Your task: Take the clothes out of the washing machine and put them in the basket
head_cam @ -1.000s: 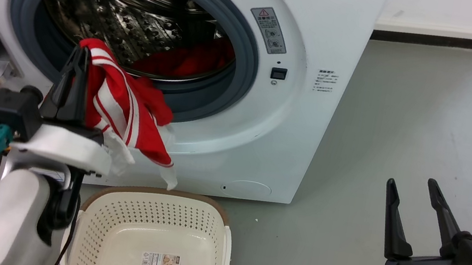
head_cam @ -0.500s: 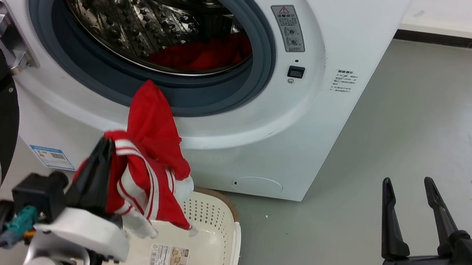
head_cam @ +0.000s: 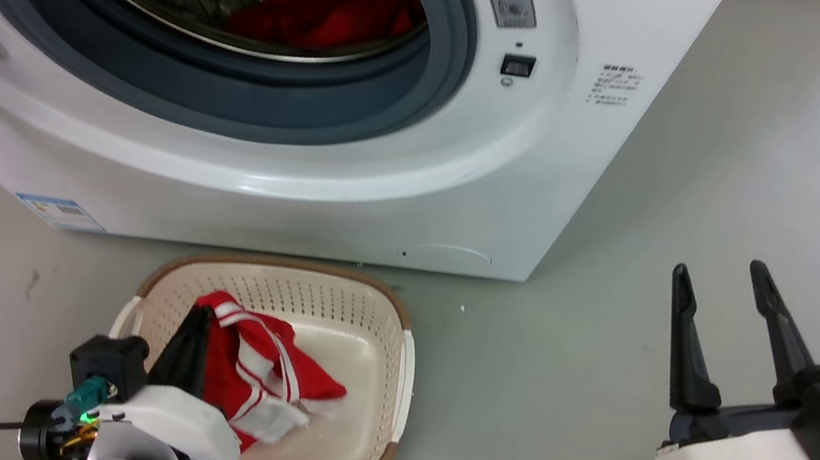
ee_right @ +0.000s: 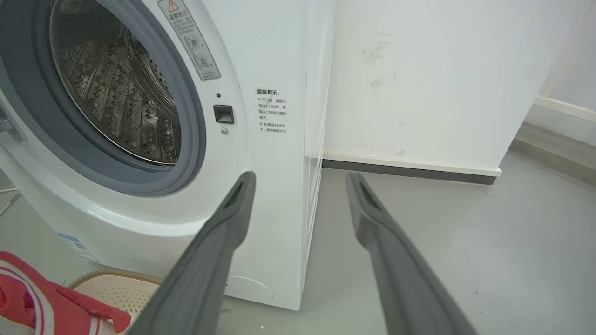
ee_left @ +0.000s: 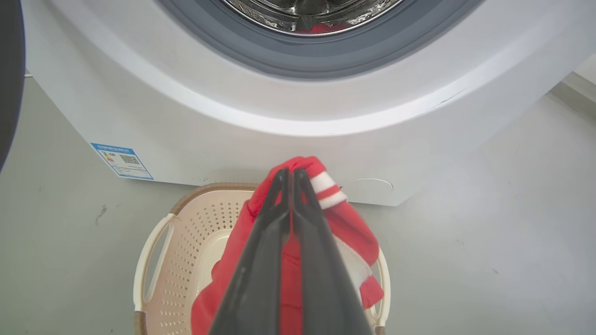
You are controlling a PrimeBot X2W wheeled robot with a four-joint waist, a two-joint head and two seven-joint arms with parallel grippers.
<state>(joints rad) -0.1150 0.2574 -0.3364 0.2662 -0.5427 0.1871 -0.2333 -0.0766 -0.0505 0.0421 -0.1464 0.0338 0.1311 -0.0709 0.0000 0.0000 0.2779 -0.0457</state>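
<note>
While right end effector [head_cam: 718, 268] gapes, left end effector [head_cam: 202, 311] pinches clothes [head_cam: 256, 370] in basket [head_cam: 332, 306].

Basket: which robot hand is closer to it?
Left. The left hand is right over the basket, shut on the red clothes. The right hand is open, off to the side above the floor.

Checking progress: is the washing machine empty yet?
Not empty: red clothes lie inside the washing machine, visible through its open porthole.

washing machine [head_cam: 383, 193]: top cut off | sticker [head_cam: 618, 84]: text unreadable (too small) | basket [head_cam: 289, 268]: floor partly under clothes [head_cam: 249, 361]
</note>
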